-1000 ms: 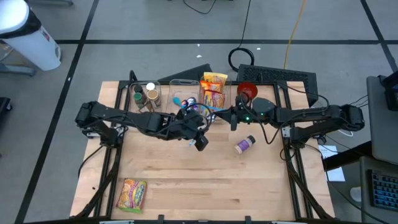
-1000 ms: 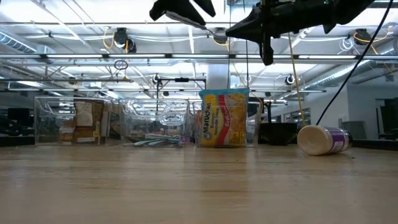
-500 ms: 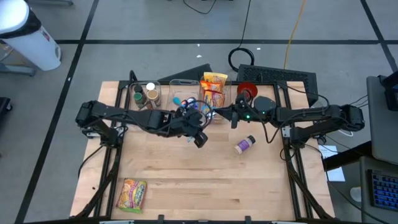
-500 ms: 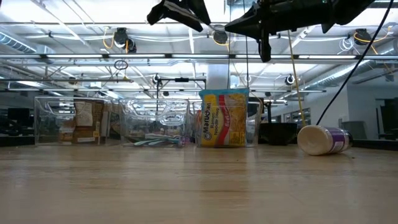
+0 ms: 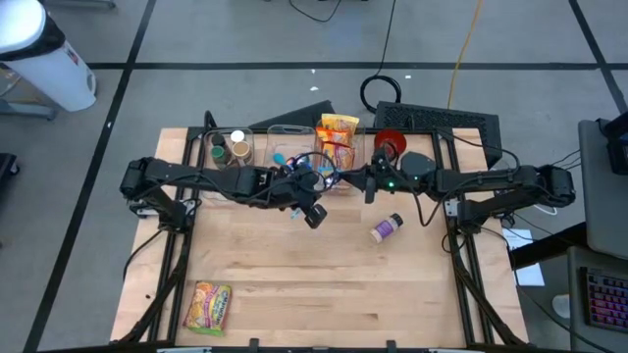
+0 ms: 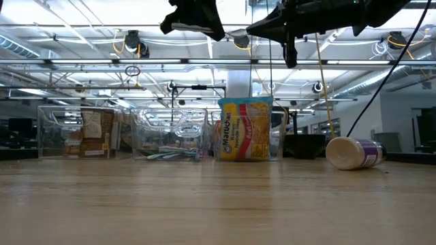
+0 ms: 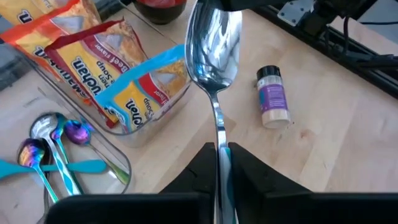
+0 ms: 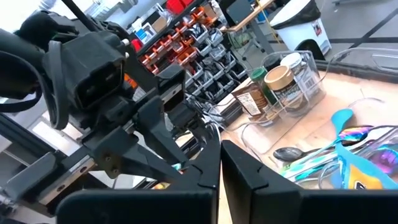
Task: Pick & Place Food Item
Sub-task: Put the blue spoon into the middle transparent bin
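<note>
Above the bins at the table's far side, the left gripper (image 7: pixel 219 163) was clamped narrow on the handle of a spoon (image 7: pixel 214 46), its bowl pointing out toward the right arm. The right gripper (image 5: pixel 367 184) hung just beside it with its fingers fully closed; it appeared to hold the tip of the spoon's bowl, though the right wrist view was too cluttered to be sure.

As for the food, one noodle packet (image 5: pixel 207 305) lay flat near the table's front left corner, well apart from both arms and untouched. More packets (image 7: pixel 93 68) already stood in the clear bin (image 5: pixel 339 132) at the back. The small jar (image 5: pixel 385 227) lay on its side on the bare wood, right of centre, between the right arm and the open middle. So, by my reading, the placing of the front packet had not begun: it remained to be reached, gripped, carried back and dropped in a bin, and the spoon would need to be put down first, likely in the cutlery bin (image 7: pixel 118 163) beside the packets.

Room was generous. The whole centre and front of the table (image 5: pixel 324 284) lay open. The tight spot was the back row, where both grippers crowded over the bin rims and close to each other; the packet's nearness to the front edge also left little margin for a push.
</note>
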Robot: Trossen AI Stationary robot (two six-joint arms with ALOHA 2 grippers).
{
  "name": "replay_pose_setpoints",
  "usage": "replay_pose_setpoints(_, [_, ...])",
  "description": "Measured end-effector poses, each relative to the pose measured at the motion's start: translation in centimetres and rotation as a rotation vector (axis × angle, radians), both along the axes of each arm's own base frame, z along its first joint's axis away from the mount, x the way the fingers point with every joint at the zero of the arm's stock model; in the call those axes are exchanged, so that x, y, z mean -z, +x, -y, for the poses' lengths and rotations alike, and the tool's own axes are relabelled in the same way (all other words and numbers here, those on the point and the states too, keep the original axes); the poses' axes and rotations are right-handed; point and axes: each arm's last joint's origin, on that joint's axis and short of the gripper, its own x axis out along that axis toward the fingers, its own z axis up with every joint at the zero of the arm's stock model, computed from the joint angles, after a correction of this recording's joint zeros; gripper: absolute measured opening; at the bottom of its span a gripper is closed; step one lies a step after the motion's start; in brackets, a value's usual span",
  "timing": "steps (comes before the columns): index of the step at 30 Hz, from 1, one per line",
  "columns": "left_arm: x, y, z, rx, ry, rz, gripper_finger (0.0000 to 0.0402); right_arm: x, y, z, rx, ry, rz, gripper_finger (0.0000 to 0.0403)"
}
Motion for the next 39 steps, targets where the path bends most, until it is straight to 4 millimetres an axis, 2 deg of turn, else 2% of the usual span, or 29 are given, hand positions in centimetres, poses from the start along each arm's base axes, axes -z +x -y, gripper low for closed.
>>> replay_pose_setpoints(7, [-0.1, 0.1, -0.2, -0.003, -0.002, 0.006, 0.0023, -0.4, 0.0, 0.0, -0.001, -0.021, 0.036, 0.0021])
replay_pose_setpoints(18, [-0.8, -0.5, -2.0, -0.069, -0.027, 0.023, 0.0022, -1.0, -0.6, 2.7, 0.096, -0.011, 0.102, 0.0135])
replay_pose_setpoints(23, [-0.8, -1.2, -4.7, -0.172, -0.043, -0.005, 0.002, -1.6, -1.1, 3.9, 0.036, -0.035, 0.161, 0.0164])
replay_pose_setpoints(29, [0.1, -2.3, -9.4, -0.308, -0.038, -0.067, 0.002, -1.8, -1.6, 5.0, -0.032, -0.066, 0.172, 0.0175])
replay_pose_setpoints(35, [2.7, -4.0, -13.8, -0.461, -0.07, -0.146, 0.002, -1.8, -2.0, 5.9, -0.016, -0.123, 0.158, 0.017])
replay_pose_setpoints(39, [5.1, -5.1, -15.7, -0.535, -0.166, -0.157, 0.002, -1.8, -2.2, 6.3, -0.018, -0.129, 0.152, 0.017])
